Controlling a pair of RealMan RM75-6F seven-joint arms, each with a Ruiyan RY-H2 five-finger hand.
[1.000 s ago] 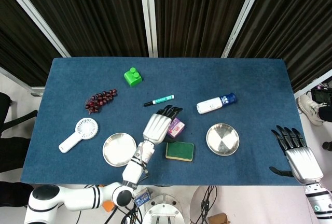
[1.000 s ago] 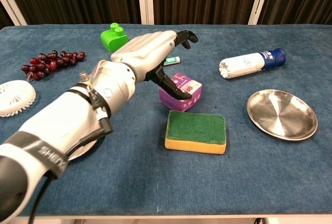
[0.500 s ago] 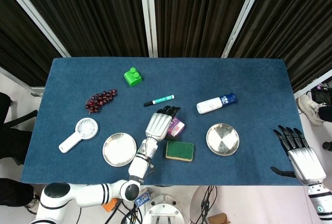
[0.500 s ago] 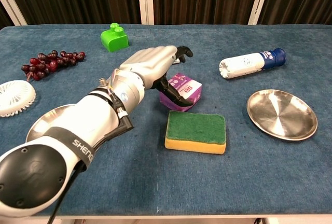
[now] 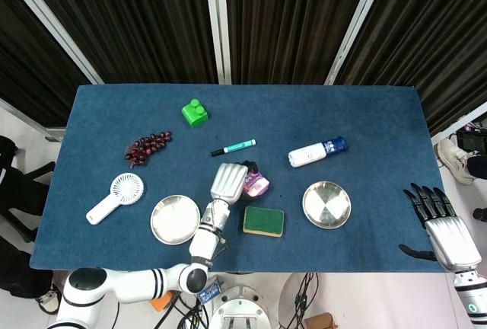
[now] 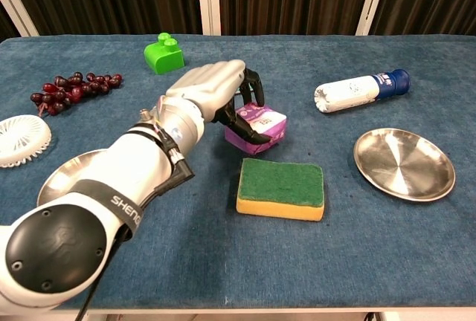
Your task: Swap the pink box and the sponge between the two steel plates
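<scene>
Dark pleated curtains hang behind a bench [image 5: 380, 123] covered in blue cloth. Near the middle of it, the left hand [image 6: 208, 91] lies over the pink box [image 6: 259, 127], its dark fingers [image 6: 236, 118] curled down around the box's far side, thumb underneath at the front edge. The box is tilted, its left end raised under the palm; whether it is clear of the cloth cannot be told. Just in front of the box, close but apart, the sponge [image 6: 282, 187] lies flat on the cloth, green side up, yellow underneath.

Neither task item is in a plate. The left steel plate [image 5: 175, 219] sits near the front edge of the bench, partly hidden by the left forearm in the chest view, and nothing shows in it. The right steel plate [image 6: 404, 163] sits right of the sponge, well apart from it, with only its bare shiny bowl showing.

The right hand [image 5: 442, 226] hangs off the bench's right front corner, fingers straight and spread, holding nothing.

Farther back lie a white bottle with a blue cap [image 6: 360, 90], a green marker [image 5: 234, 146], a green toy brick [image 6: 163, 53], a bunch of dark grapes [image 6: 72, 86] and a small white handheld fan [image 5: 116, 196]
</scene>
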